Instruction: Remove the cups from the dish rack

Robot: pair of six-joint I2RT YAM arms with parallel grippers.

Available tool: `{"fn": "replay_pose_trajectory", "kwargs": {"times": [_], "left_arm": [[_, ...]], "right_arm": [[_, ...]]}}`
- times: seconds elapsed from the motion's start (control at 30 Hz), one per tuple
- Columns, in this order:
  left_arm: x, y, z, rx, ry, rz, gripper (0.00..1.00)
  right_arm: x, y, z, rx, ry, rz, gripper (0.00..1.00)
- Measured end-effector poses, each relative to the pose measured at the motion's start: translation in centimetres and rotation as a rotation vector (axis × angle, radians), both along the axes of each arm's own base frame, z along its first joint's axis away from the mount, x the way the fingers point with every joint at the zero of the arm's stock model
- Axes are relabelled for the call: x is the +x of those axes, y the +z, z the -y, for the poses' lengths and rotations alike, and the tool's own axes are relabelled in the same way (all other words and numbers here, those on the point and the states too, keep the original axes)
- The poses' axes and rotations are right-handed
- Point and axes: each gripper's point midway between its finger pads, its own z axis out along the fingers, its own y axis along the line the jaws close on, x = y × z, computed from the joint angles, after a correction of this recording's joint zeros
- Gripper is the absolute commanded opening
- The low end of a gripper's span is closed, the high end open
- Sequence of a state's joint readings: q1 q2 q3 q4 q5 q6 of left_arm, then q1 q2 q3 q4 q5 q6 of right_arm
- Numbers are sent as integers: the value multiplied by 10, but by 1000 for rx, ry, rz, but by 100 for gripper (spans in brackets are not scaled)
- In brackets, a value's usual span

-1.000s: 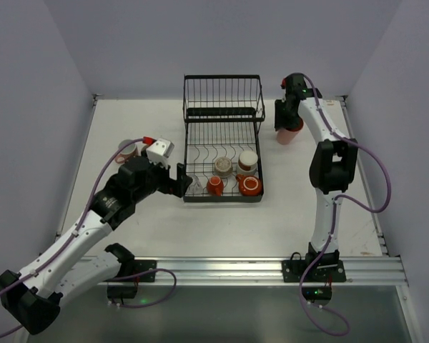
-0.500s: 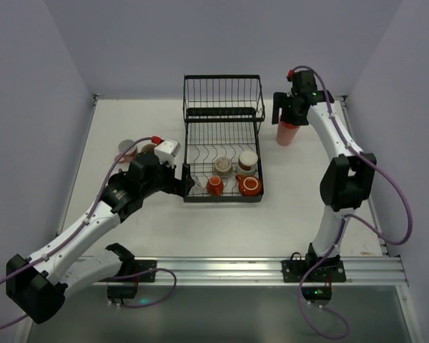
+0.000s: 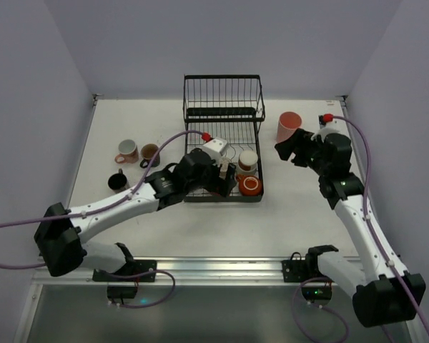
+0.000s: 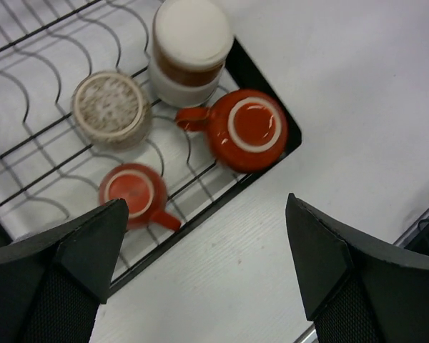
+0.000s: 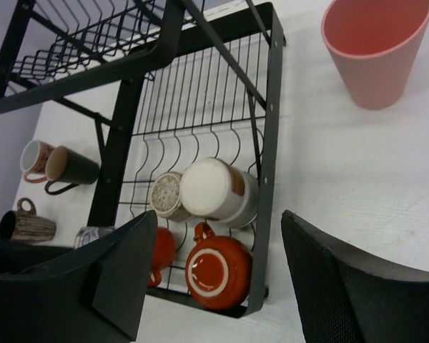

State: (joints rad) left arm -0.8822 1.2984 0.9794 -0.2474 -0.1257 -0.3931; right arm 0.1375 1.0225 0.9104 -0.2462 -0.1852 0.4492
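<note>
Cups (image 4: 250, 128) packed tight, dish rack (image 5: 270, 143) lower-right corner; left jaws, right jaws apart, empty; risk: left jaws bump neighbour.

We are holding our left arm (image 3: 114, 207) stretched forward and rightward, our right arm (image 3: 357, 207) raised forward, with the left gripper (image 4: 204, 207) and right gripper (image 5: 220, 218) both gaping wide.

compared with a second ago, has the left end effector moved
Yes. The left end effector has swung right: it was beside the dish rack's left edge, and now hangs open over its lower tray beside the big orange-red cup.
</note>
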Motion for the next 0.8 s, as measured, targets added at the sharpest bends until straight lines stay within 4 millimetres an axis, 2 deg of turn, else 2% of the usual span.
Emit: {"fn": "replay_pose_trajectory", "kwargs": {"times": [0.07, 0.13, 0.3, 0.43, 0.6, 0.8], "left_arm": [[4, 1, 27, -17, -29, 26, 98], [12, -6, 44, -17, -39, 45, 98], [40, -19, 72, -1, -36, 93, 98], [61, -24, 93, 19, -43, 134, 98], [85, -33, 115, 47, -40, 171, 98], [104, -47, 122, 107, -5, 199, 98]], "right_arm": [[-17, -2, -3, 49, 12, 36, 72], [-34, 1, -4, 84, 15, 75, 72], [-65, 37, -1, 127, 22, 244, 72], [-78, 57, -1, 143, 32, 331, 72], [-80, 40, -7, 157, 63, 301, 72], [-80, 35, -9, 165, 74, 286, 72]]}}
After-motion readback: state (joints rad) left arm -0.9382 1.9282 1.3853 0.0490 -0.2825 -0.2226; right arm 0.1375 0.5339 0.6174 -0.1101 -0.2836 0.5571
